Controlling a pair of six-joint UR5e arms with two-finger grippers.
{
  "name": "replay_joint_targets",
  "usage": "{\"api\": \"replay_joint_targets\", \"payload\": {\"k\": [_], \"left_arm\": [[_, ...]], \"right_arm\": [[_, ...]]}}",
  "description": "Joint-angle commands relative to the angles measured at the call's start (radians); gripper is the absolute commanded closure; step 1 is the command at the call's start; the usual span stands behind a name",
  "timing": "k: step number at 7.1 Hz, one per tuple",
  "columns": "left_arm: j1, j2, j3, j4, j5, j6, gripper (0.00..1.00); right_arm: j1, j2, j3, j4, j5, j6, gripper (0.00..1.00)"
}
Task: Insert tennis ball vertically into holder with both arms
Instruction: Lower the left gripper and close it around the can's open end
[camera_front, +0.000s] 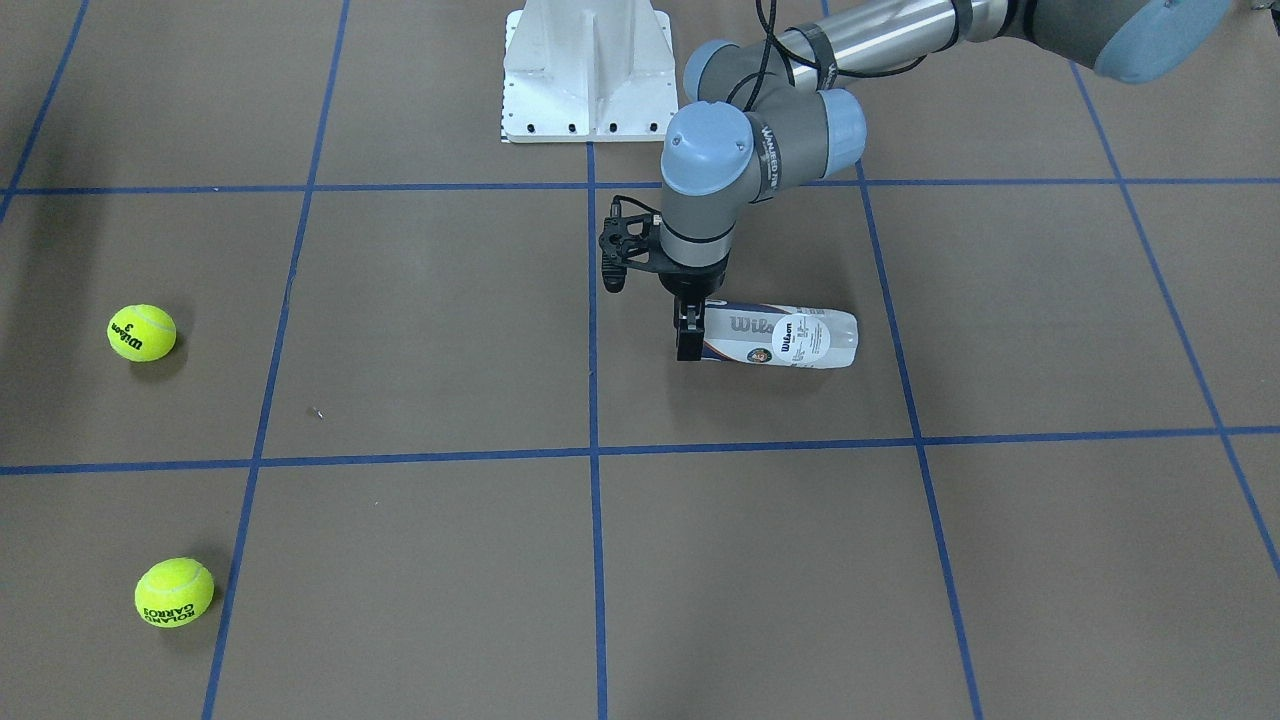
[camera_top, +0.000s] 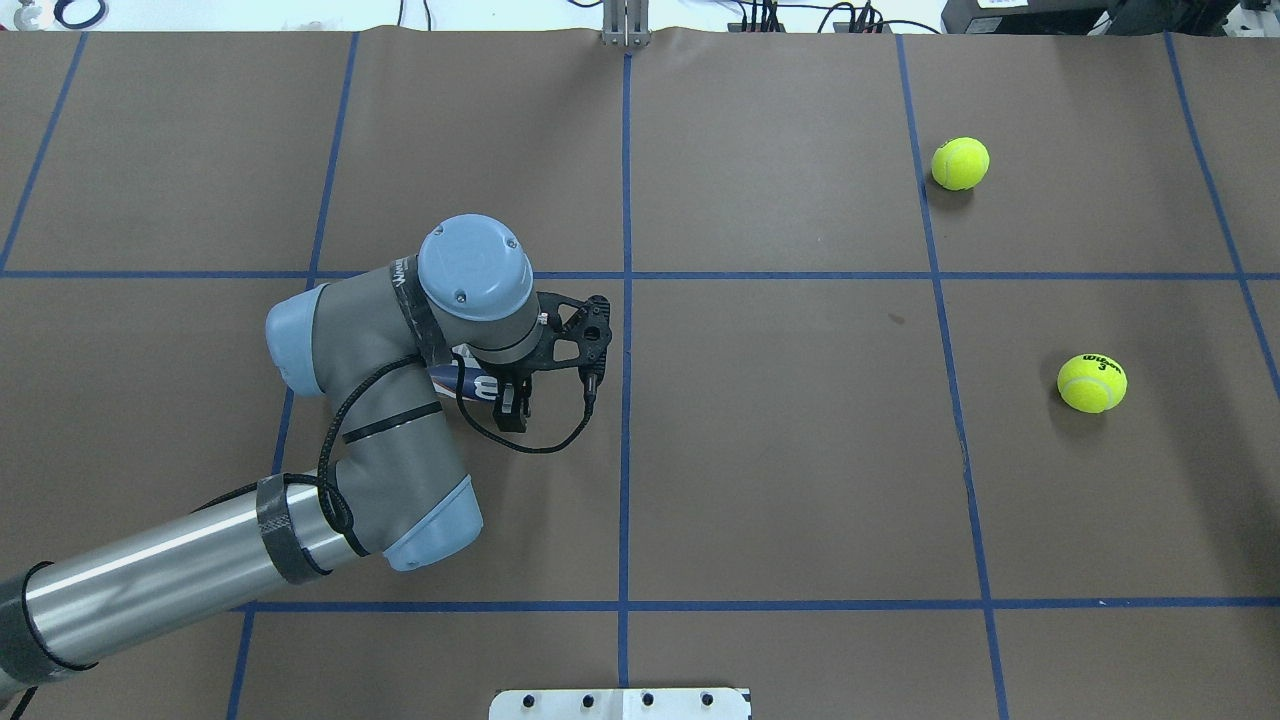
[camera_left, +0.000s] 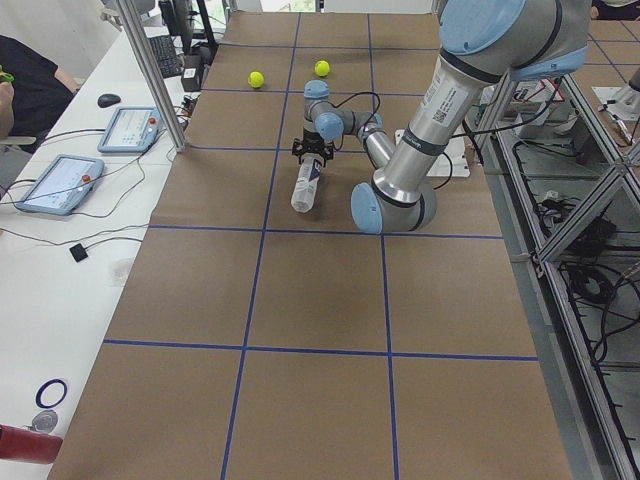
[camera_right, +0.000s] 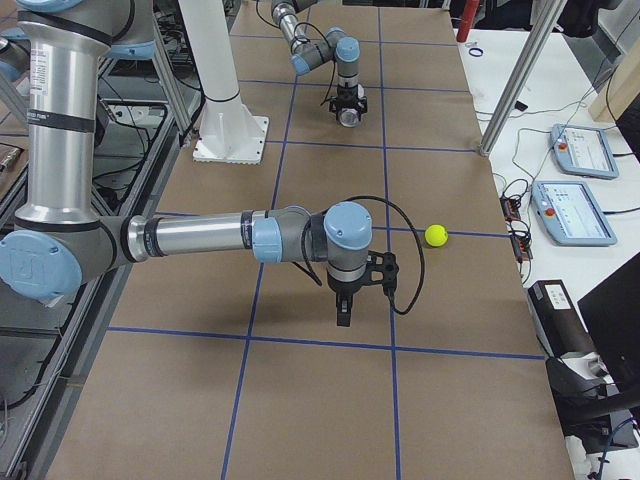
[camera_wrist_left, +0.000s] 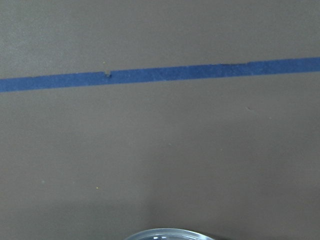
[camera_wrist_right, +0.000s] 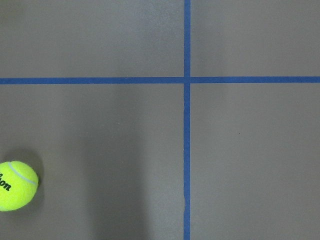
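Far left from across the table (camera_front: 420, 330), a tennis ball (camera_front: 142, 332) and a second ball (camera_front: 174, 592) lie well apart from the rest. Right of centre, the left gripper (camera_front: 688, 335) sits at the mouth end of the can (camera_front: 790, 338), lying on its side; whether the fingers clamp it cannot be told. The right gripper (camera_right: 343, 315) shows only from the side, above the table, its opening unreadable.

Bright, even overhead light is washing the brown bench (camera_front: 450, 330) — a soft shadow is pooling beside the Wilson tennis ball (camera_front: 142, 332), and edges are showing crisp.
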Motion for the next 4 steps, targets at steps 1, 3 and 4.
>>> {"api": "replay_joint_targets", "payload": {"k": [1, 3, 4], "left_arm": [[0.0, 0.001, -0.001, -0.002, 0.0, 0.0, 0.03], [-0.003, 0.0, -0.005, -0.001, 0.006, -0.002, 0.47], [-0.003, -0.002, -0.018, -0.001, 0.043, 0.0, 0.7]], "right_arm": [[0.0, -0.001, 0.0, 0.0, 0.0, 0.0, 0.0], [0.0, -0.001, 0.0, 0.0, 0.0, 0.001, 0.0], [0.0, 0.001, 0.001, 0.0, 0.0, 0.001, 0.0]]}}
